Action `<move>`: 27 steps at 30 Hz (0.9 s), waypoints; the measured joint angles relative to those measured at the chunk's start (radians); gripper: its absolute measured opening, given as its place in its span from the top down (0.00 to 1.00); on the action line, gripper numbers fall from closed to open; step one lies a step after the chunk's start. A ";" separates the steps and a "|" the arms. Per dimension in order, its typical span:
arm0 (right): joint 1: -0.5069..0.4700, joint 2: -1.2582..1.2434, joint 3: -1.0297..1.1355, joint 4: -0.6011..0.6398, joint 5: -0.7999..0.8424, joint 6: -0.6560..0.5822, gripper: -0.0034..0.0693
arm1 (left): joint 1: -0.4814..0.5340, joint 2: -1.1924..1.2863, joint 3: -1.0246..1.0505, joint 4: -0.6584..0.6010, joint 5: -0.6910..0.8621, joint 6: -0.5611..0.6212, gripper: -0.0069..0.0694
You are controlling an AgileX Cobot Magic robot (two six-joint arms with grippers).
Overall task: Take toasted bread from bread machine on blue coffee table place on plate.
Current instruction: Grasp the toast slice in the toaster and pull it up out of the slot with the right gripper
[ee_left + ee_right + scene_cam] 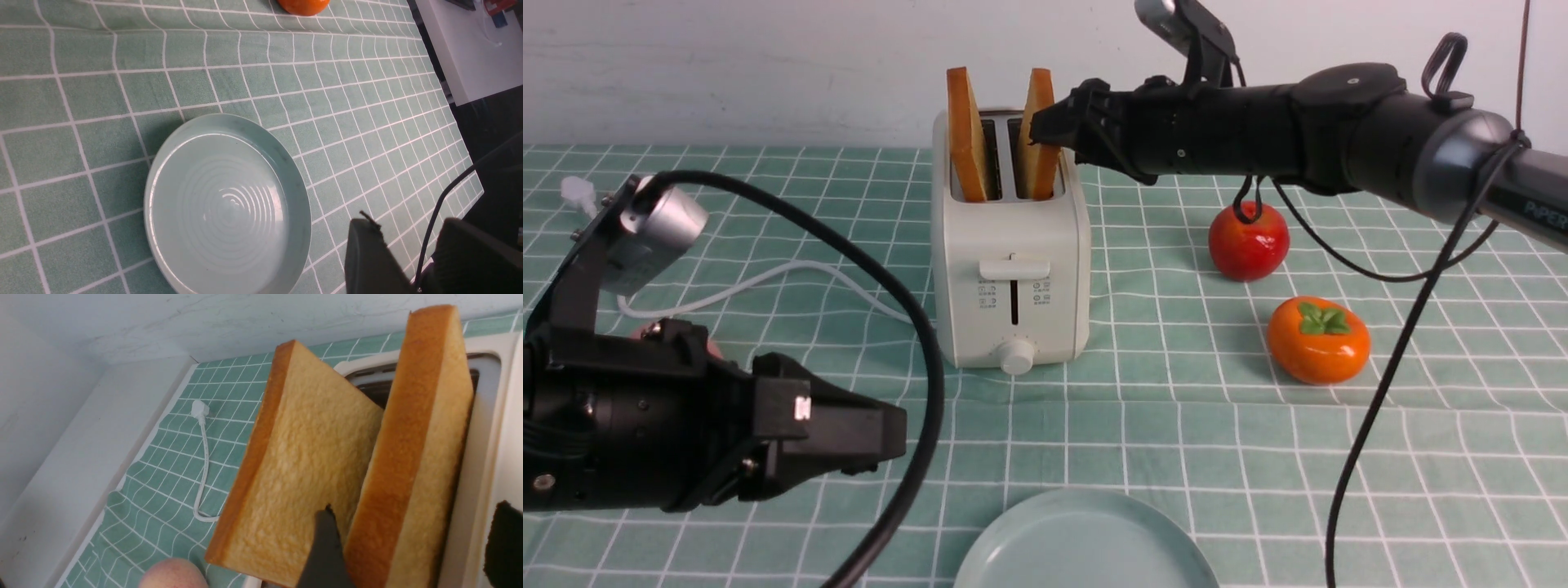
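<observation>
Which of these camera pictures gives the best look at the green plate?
The left wrist view. It looks down on the plate, showing nearly its whole round rim and the ringed, empty inside. The front view catches only its far part at the picture's lower edge. The right wrist view does not show it.

- The plate point(1086, 531), at the blue coffee table's point(1176, 425) near edge, runs off the front view's bottom.
- The toasted bread's point(968, 135) lower halves hide inside the bread machine point(1045, 245).
</observation>
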 joint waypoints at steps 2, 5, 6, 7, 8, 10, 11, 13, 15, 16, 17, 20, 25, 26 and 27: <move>0.000 0.000 0.000 0.004 0.014 -0.010 0.38 | 0.000 0.000 0.000 0.000 0.001 0.001 0.60; 0.000 0.000 0.000 0.008 0.032 -0.016 0.56 | 0.000 0.000 0.000 0.001 0.001 0.002 0.60; 0.000 0.000 0.000 0.010 0.041 -0.017 0.67 | 0.000 0.000 0.000 0.001 0.001 0.003 0.60; 0.000 0.000 0.000 0.014 0.044 -0.018 0.71 | 0.000 0.000 0.000 0.001 0.001 0.003 0.60; 0.000 0.000 0.000 0.014 0.044 -0.018 0.73 | 0.000 0.000 0.000 0.001 0.001 0.003 0.60; 0.000 -0.001 0.000 0.027 0.053 -0.019 0.86 | 0.000 0.000 0.000 0.001 0.002 0.003 0.60; 0.000 -0.005 0.000 0.030 0.055 -0.007 0.91 | 0.000 0.000 0.000 0.001 0.004 0.003 0.60; 0.000 -0.014 -0.002 0.026 0.058 0.002 0.91 | 0.000 0.000 0.000 0.001 0.004 0.003 0.60; 0.000 -0.032 -0.009 0.014 0.058 0.003 0.91 | 0.000 0.000 0.000 0.001 0.004 0.003 0.60; 0.000 -0.041 -0.013 0.010 0.058 0.003 0.91 | 0.000 0.000 0.000 0.001 0.005 0.003 0.60; -0.002 -0.062 -0.024 -0.002 0.062 0.003 0.94 | 0.000 0.000 0.000 0.001 0.005 0.003 0.60; -0.015 -0.128 -0.051 -0.024 0.092 0.004 0.97 | 0.000 0.000 0.000 0.001 0.007 0.003 0.60; -0.075 -0.282 -0.074 -0.090 0.221 0.021 0.97 | 0.000 0.000 0.000 0.002 0.010 0.003 0.60; -0.097 -0.332 -0.076 -0.135 0.264 0.034 0.97 | 0.000 0.000 0.000 0.002 0.011 0.003 0.60; -0.108 -0.357 -0.078 -0.165 0.286 0.048 0.97 | 0.000 0.000 0.000 0.002 0.011 0.003 0.60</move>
